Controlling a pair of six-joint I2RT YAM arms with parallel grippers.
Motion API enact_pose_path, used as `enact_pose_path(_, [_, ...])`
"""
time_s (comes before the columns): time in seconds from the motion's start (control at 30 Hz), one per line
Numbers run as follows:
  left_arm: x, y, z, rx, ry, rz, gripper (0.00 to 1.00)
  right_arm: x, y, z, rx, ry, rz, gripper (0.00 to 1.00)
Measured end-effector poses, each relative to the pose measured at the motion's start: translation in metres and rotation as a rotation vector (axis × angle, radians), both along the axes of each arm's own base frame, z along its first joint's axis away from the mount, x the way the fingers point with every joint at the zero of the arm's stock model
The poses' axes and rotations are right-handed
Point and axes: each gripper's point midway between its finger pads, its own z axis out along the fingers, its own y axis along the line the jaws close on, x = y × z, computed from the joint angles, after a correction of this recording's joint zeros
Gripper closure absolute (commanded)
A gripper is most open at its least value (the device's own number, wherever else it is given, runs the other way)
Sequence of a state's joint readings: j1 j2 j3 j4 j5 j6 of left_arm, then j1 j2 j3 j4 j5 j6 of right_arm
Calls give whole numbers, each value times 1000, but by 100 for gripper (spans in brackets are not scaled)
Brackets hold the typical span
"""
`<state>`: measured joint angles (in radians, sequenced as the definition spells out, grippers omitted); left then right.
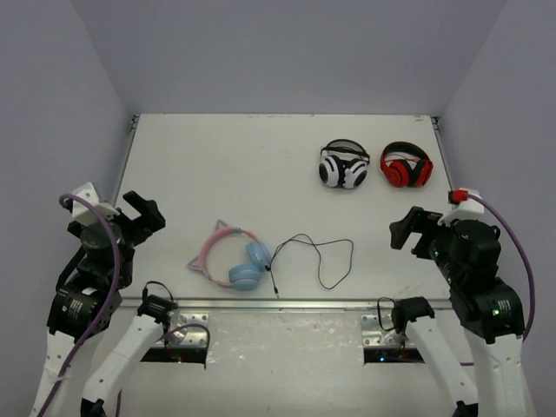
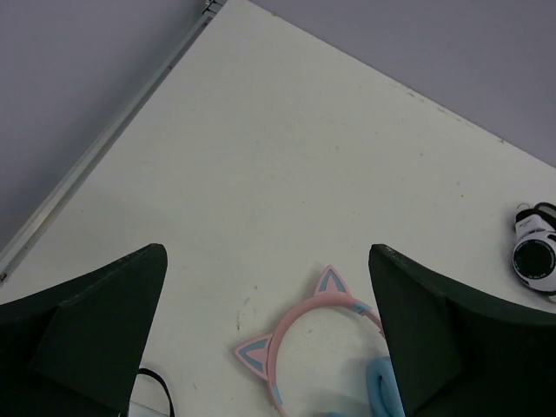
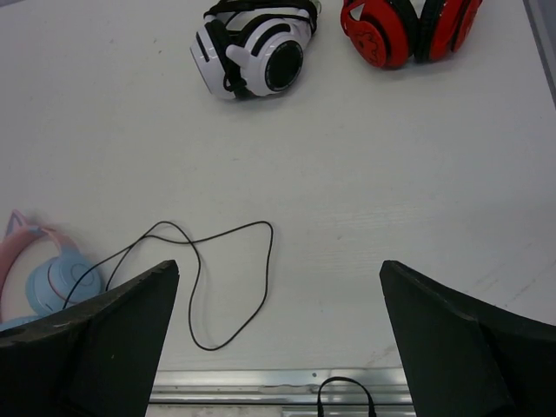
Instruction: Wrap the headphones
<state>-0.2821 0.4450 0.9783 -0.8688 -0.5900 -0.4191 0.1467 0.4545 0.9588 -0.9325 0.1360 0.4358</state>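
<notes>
The headphones (image 1: 233, 257) lie flat near the table's front edge, with a pink cat-eared headband (image 2: 300, 334) and light blue ear cups (image 3: 52, 282). Their thin black cable (image 1: 320, 257) trails right in loose loops on the table and also shows in the right wrist view (image 3: 228, 278). My left gripper (image 1: 139, 215) is open and empty, raised left of the headphones. My right gripper (image 1: 408, 228) is open and empty, raised right of the cable.
A white-and-black pair of headphones (image 1: 342, 165) and a red-and-black pair (image 1: 407, 165) sit at the back right. A metal rail (image 1: 287, 304) runs along the table's front edge. Grey walls enclose the table on three sides.
</notes>
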Motion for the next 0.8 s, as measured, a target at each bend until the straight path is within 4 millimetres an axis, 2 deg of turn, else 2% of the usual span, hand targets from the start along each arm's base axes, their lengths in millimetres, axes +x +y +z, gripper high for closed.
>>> enact_pose_path(0.1, [1, -3, 0, 21, 13, -27, 0, 3, 2, -1, 4, -5, 5, 1])
enact_pose_path(0.2, [12, -19, -3, 44, 60, -127, 0, 8, 11, -4, 25, -17, 49, 1])
enact_pose_path(0.27, [29, -37, -11, 59, 122, -219, 0, 14, 22, -11, 53, -29, 103, 1])
enact_pose_path(0.33, [52, -59, -27, 70, 215, -314, 0, 19, 34, -22, 84, -32, 159, 1])
enact_pose_path(0.47, [92, -101, -87, 58, 448, -491, 0, 28, 52, -41, 129, 8, 232, 1])
enact_pose_path(0.53, [105, -111, -132, 59, 601, -527, 0, 34, 57, -41, 143, 14, 257, 1])
enact_pose_path(0.63, [100, -110, -190, 71, 794, -529, 0, 42, 64, -39, 157, 9, 286, 1])
enact_pose_path(0.7, [90, -109, -218, 72, 889, -533, 2, 45, 67, -38, 159, 6, 299, 1])
enact_pose_path(0.8, [80, -108, -246, 66, 988, -544, 7, 47, 68, -36, 153, -4, 313, 1])
